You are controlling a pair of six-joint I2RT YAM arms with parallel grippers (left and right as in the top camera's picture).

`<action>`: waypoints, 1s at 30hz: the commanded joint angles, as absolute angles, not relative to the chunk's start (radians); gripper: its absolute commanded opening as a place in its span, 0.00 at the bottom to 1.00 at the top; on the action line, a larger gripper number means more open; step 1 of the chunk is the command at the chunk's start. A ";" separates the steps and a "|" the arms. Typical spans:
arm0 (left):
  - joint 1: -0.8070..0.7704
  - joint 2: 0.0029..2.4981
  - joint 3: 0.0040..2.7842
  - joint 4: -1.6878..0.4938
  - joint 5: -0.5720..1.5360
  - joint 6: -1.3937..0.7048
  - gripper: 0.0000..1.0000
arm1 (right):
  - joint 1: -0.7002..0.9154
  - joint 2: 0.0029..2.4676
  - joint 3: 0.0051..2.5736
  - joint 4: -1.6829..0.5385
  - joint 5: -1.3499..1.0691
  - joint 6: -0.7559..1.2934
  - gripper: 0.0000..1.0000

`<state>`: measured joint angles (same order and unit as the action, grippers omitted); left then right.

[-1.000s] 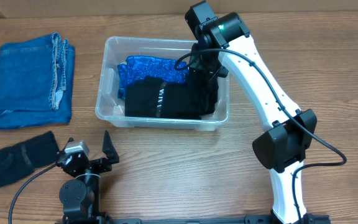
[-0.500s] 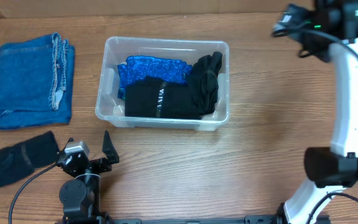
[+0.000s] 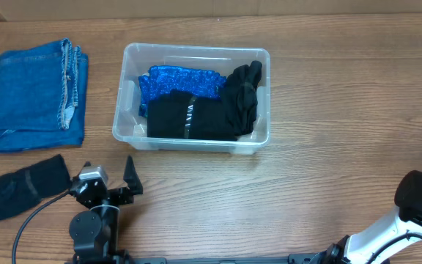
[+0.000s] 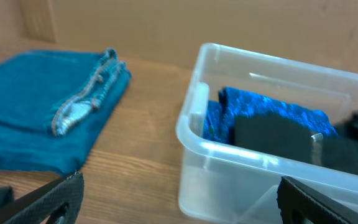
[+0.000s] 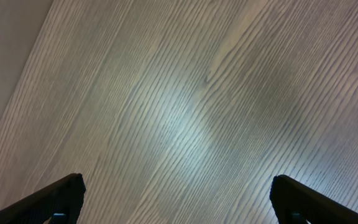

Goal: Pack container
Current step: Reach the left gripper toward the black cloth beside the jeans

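The clear plastic container stands at the table's middle back. It holds a blue patterned cloth, a folded black garment and a crumpled black garment. The container also shows in the left wrist view. My left gripper is open and empty, low at the front left, facing the container. My right gripper is open and empty over bare wood; in the overhead view only part of the right arm shows at the right edge.
Folded blue jeans lie at the back left, also in the left wrist view. A folded black garment lies at the front left beside my left gripper.
My right arm has let go of the crumpled black garment in the container, lifted away to the right and swung almost out of the overhead view. My left gripper has barely moved.
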<state>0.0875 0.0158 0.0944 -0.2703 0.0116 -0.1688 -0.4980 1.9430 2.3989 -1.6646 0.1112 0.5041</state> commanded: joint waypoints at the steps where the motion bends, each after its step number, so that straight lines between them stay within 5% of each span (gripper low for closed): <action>1: 0.098 0.068 0.345 -0.422 0.051 -0.165 1.00 | -0.500 1.938 2.409 -1.659 0.111 0.504 1.00; 9: 0.098 0.638 1.102 -1.219 0.035 -0.284 1.00 | -0.500 1.938 2.409 -1.659 0.111 0.504 1.00; 16: 0.098 0.858 1.151 -1.242 0.213 -0.256 1.00 | -0.500 1.938 2.409 -1.659 0.111 0.504 1.00; 26: 0.120 1.070 1.122 -1.315 -0.195 -1.037 1.00 | -0.500 1.938 2.409 -1.659 0.111 0.504 1.00; 30: 0.141 1.072 1.044 -1.243 -0.240 -1.147 1.00 | -0.500 1.938 2.409 -1.659 0.110 0.504 1.00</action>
